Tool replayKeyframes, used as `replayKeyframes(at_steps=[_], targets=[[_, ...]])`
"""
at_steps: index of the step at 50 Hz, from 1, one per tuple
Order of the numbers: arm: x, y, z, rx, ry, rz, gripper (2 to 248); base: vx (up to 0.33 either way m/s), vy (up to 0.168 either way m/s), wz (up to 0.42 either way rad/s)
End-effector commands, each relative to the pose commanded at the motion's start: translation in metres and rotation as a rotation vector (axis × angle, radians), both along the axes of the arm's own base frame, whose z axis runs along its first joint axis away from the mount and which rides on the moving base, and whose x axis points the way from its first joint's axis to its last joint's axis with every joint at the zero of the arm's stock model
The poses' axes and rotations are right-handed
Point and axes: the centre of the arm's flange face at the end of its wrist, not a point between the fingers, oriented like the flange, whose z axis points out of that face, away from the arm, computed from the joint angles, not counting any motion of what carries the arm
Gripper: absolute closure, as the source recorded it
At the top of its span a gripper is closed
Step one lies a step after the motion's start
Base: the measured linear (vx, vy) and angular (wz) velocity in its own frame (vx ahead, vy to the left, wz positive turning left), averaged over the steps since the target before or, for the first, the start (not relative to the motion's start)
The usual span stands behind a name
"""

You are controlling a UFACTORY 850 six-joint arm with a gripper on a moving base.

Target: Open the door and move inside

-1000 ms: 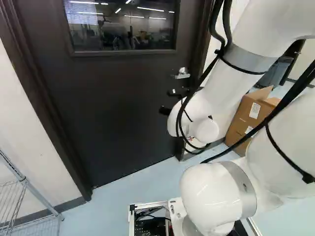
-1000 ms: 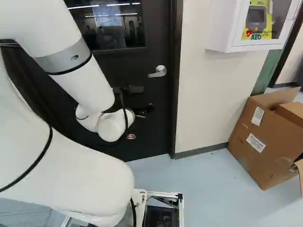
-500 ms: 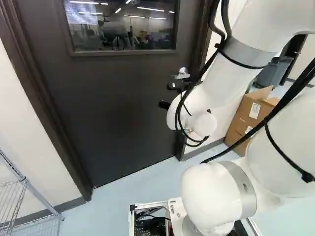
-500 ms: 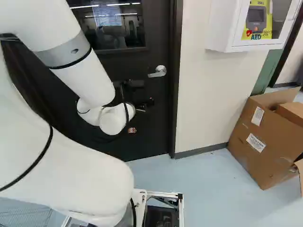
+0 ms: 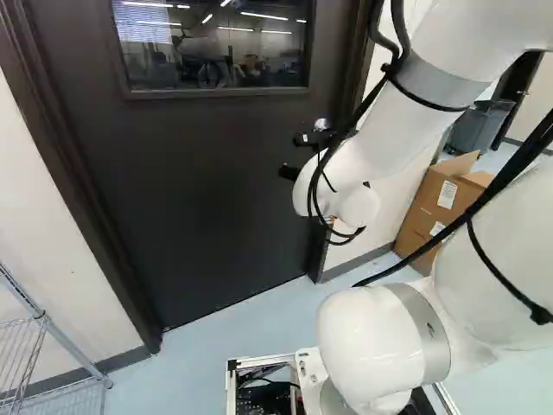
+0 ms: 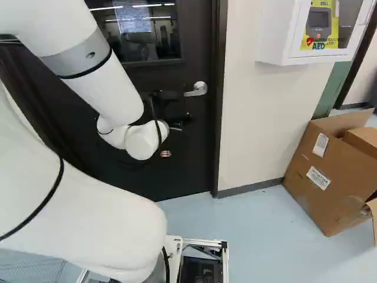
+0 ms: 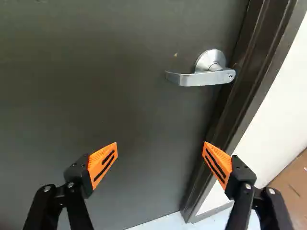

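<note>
The dark door (image 5: 199, 190) stands shut in its frame, with a window in its upper part. Its silver lever handle (image 6: 197, 89) is near the frame side, level, and shows in the wrist view (image 7: 204, 76) ahead of the fingers, touched by neither. My black gripper (image 6: 177, 109) is in front of the door beside and below the lever in the right base view; part of it hides behind the wrist. In the wrist view the gripper (image 7: 161, 148) has its orange-padded fingers wide apart, nothing between them.
Right of the door frame (image 6: 218, 118) is a pale wall carrying a white AED cabinet (image 6: 277, 35). An open cardboard box (image 6: 321, 171) sits on the floor by that wall. A wire rack (image 5: 43, 346) stands at the left of the left base view.
The arm's wrist and gripper have risen along the door, bringing the gripper closer to lever height. The base and the door have not moved.
</note>
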Motion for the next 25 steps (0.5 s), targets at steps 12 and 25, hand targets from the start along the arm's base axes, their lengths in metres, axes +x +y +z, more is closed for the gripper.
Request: replayKeyframes(at_steps=[12,25], targets=[[0.008,-0.003,0.013,-0.019,-0.035,0.018,3,0.0,0.0,0.0],[0.016,-0.005,0.027,-0.052,-0.084,0.054,3,0.0,0.0,0.0]])
